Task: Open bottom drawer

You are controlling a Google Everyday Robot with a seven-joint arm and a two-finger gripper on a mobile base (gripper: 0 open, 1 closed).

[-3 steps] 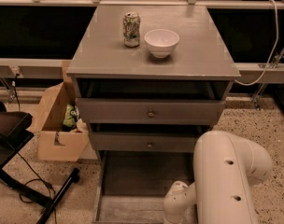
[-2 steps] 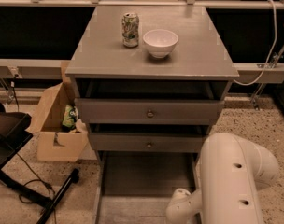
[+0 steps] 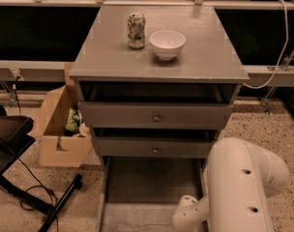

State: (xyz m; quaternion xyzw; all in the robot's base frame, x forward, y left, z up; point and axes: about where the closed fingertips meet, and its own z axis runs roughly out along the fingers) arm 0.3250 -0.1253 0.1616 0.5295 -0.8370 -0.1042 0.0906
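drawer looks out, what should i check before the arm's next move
1. Bottom drawer pulled out: ok, its tray sticks out well past the middle drawer.
2. Gripper position: cannot tell, it is out of view below the picture's edge, beyond the white arm.
3. Grip on the drawer's front: cannot tell, the front is cut off at the bottom edge.
4. Can and bowl upright on the cabinet top: ok.
5. Cardboard box clear of the drawer: ok, it sits beside the cabinet.
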